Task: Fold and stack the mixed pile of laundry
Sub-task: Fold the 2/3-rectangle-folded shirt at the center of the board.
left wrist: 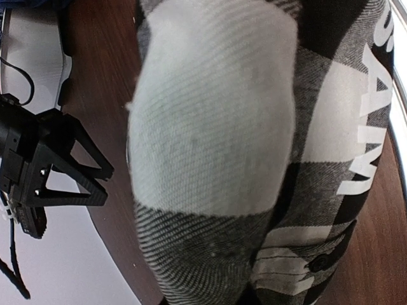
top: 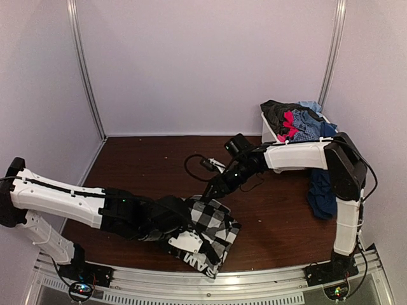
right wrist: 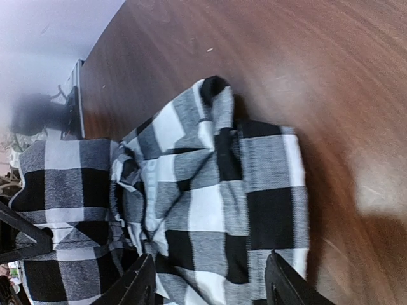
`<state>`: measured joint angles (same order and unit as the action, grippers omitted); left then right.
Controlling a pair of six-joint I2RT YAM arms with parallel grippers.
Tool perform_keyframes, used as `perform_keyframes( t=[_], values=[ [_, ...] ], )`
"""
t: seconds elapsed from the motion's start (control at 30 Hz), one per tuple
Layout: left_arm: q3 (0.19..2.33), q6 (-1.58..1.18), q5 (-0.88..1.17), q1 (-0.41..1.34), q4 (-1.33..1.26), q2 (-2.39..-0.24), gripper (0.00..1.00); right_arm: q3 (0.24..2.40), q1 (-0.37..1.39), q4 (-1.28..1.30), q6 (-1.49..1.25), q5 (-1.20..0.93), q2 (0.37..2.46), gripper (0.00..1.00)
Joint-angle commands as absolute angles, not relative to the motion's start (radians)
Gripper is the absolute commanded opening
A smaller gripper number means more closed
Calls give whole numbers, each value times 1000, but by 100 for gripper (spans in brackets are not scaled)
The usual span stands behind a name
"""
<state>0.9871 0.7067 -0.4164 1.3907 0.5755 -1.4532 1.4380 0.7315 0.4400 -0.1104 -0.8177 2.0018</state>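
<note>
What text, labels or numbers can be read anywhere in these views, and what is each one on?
"SAM": large white lettering on the black-and-white checked shirt, seen in the left wrist view. The frame edge clips it, so there may be more letters.
Top view: the same lettering shows at the shirt's near edge, too small and creased to read whole.
Right wrist view: no text visible.

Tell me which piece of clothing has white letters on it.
The black-and-white checked shirt at the near edge of the table; white letters run along its side. The navy piece and the clothes in the bin show none.
</note>
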Motion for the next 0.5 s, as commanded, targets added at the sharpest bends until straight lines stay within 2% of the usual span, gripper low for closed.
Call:
perform_keyframes(
  t=[0.0, 0.17, 0.47],
  values=[
    [1054, 771, -375, 1332, 539, -1504, 18, 1458, 681, 441, -86, -759, 2066, 58],
    [1103, 827, -366, 1275, 505, -1562, 18, 1507, 676, 416, -88, -795, 2188, 53],
    [1176, 944, -372, 1193, 424, -1647, 18, 1506, 685, 405, -58, -846, 2265, 36]
  ],
)
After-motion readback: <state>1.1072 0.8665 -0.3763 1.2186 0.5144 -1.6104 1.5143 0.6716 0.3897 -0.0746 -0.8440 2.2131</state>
